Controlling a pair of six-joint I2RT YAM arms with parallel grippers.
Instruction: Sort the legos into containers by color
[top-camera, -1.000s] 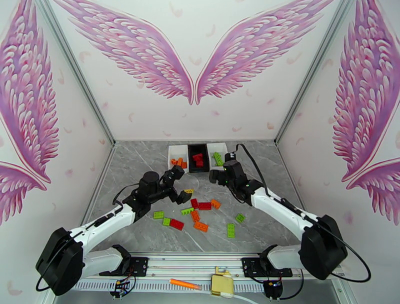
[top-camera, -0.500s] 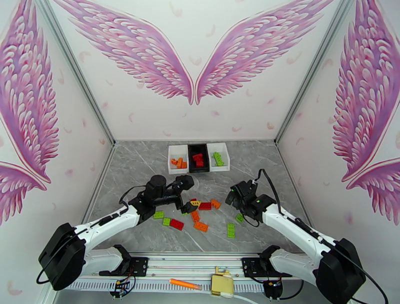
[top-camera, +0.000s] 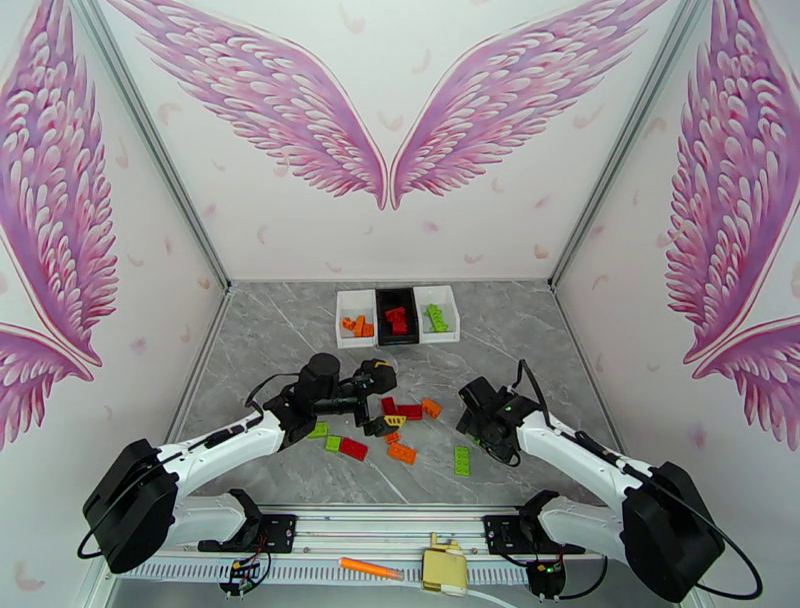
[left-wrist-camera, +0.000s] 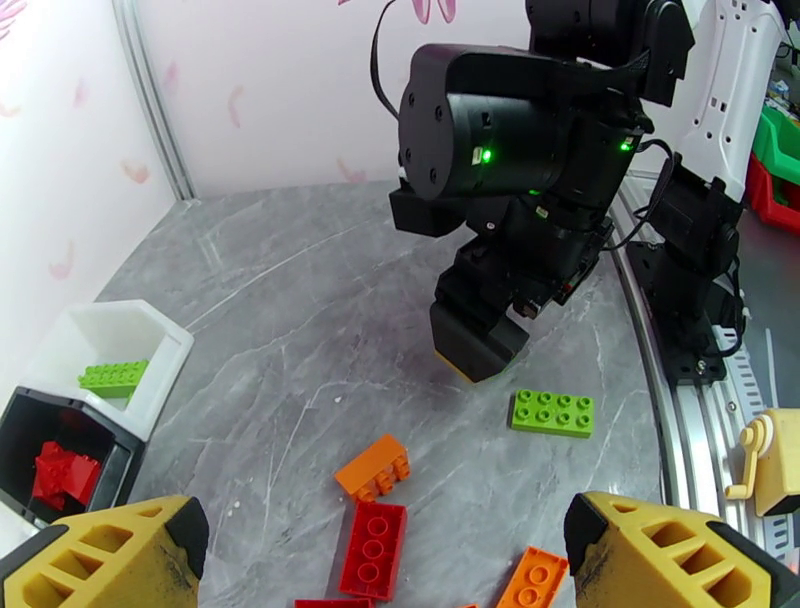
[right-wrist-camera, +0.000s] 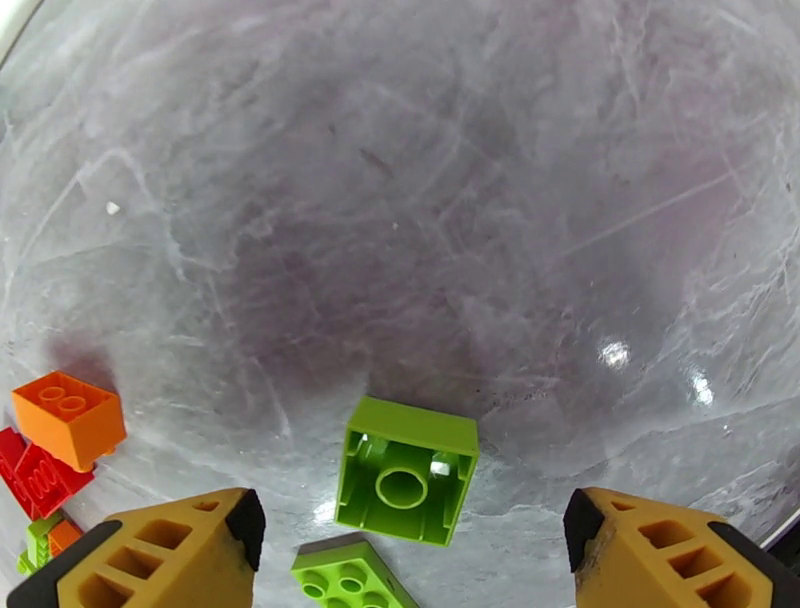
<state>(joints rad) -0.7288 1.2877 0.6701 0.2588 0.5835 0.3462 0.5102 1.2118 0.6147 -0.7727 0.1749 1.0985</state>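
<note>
Farthest left, the left gripper (left-wrist-camera: 383, 520) sits low over the loose legos (top-camera: 402, 453) scattered mid-table; its yellow fingers (left-wrist-camera: 110, 555) are released and spread wide; a red brick (left-wrist-camera: 373, 545) lies flat on the grey table (top-camera: 270, 330) between them, and an orange brick (left-wrist-camera: 373, 467) lies just beyond it; we see neither finger touching a brick. Two small green bricks (top-camera: 317, 430) lie beside this arm, on the left fringe of the scatter.

At the back of the table the containers stand in a row, touching side by side; the left white bin (top-camera: 352, 303) holds orange pieces; the black bin (top-camera: 397, 298) in the middle holds red ones; the right white bin (top-camera: 445, 300) holds green.

Further right, a long green brick (top-camera: 462, 460) lies flat, studs up, just beside the right gripper (right-wrist-camera: 407, 515); this gripper is down close to the table; its fingers (right-wrist-camera: 660, 550) stand apart, released, one on each side of a small square green brick (right-wrist-camera: 408, 485) that lies hollow side up; we see a gap between the brick and each finger, so nothing is grasped.
</note>
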